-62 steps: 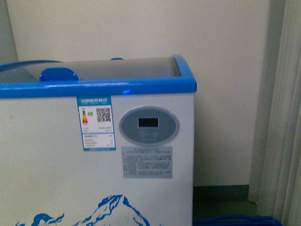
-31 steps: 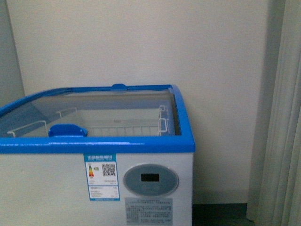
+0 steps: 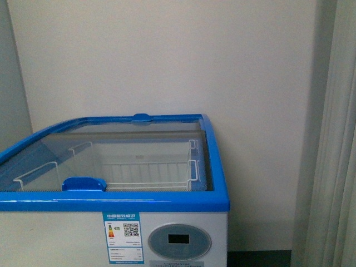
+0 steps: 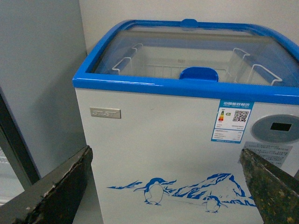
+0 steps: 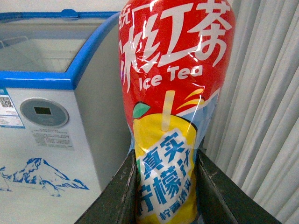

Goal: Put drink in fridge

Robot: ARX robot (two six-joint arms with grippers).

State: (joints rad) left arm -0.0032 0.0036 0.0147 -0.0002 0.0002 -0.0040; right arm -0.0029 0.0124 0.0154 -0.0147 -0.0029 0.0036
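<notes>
Pale wall (image 3: 167, 55), fridge (image 3: 111, 201) holding wire baskets (image 3: 146, 179), right tool (image 5: 164, 161) gripping drink (image 5: 177, 70), left tool (image 4: 166, 151) agape

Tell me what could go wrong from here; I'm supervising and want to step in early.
The glass lid on the fridge looks shut, so the drink would knock on glass unless the open left gripper slides the blue handle. The right gripper clamps only the drink's lower label, so it may tilt.

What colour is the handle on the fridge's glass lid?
Blue; the handle shows best in the left wrist view.
</notes>
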